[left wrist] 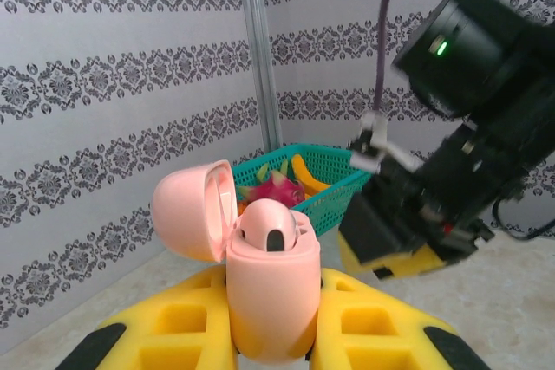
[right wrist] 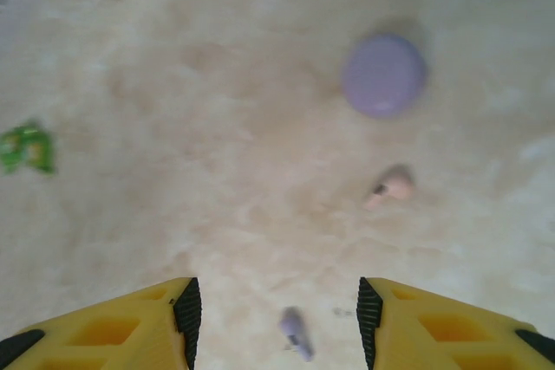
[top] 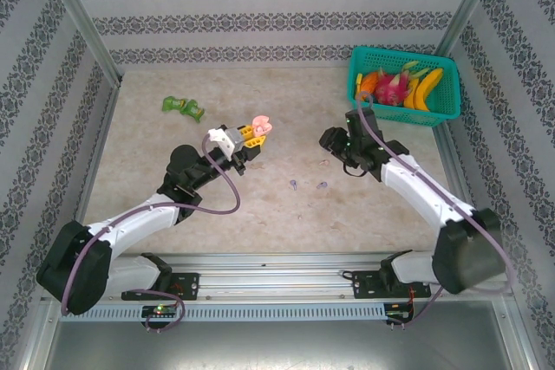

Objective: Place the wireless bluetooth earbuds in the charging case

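- Gripping the pink charging case (left wrist: 270,301) between its yellow fingers, the left gripper (left wrist: 273,327) is holding it upright above the table (top: 173,171), with the lid flipped open to one side.
- A seated pink earbud (left wrist: 270,233) is resting in a slot of that case.
- The right gripper (right wrist: 276,305) is hovering over the table with its jaws moderately apart, holding nothing.
- A lilac earbud (right wrist: 295,333) is lying on the table well below the right fingertips, touching neither.
- A loose pink earbud (right wrist: 390,186) is lying farther out, and a round lilac case (right wrist: 383,75) is sitting closed beyond it.
- A teal basket (top: 408,113) of fruit is standing in the far right corner.
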`<state>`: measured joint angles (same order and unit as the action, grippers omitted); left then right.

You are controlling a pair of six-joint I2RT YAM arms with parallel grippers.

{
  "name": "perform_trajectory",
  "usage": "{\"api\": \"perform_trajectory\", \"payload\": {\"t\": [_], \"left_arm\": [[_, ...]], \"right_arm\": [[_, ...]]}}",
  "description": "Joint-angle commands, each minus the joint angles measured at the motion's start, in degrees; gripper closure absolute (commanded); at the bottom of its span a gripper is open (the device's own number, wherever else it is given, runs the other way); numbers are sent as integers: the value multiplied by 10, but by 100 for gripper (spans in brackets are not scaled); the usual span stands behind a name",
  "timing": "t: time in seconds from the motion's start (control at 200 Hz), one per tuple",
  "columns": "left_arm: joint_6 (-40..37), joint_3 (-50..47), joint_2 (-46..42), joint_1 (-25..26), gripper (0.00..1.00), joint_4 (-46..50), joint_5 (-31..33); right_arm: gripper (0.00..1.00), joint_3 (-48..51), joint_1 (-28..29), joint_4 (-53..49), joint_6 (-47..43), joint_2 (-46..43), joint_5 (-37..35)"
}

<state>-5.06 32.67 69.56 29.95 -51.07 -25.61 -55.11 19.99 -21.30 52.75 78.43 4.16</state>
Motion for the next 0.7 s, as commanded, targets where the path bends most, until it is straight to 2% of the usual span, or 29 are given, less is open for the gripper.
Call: {"api": "perform_trajectory", "payload": {"t": [0.0,0.315,0.694], "left_arm": [[8,-8,-16,5,100,-34,6],[15,-17,-19,5,100,-43,4],[15,-25,-28,4,100,-47,6]], "right_arm": [[47,-33,0,-61,65,46,-66],[49,-130,19,-148,165,195,-105],[49,-206,37,-198,205,295,-115]]}}
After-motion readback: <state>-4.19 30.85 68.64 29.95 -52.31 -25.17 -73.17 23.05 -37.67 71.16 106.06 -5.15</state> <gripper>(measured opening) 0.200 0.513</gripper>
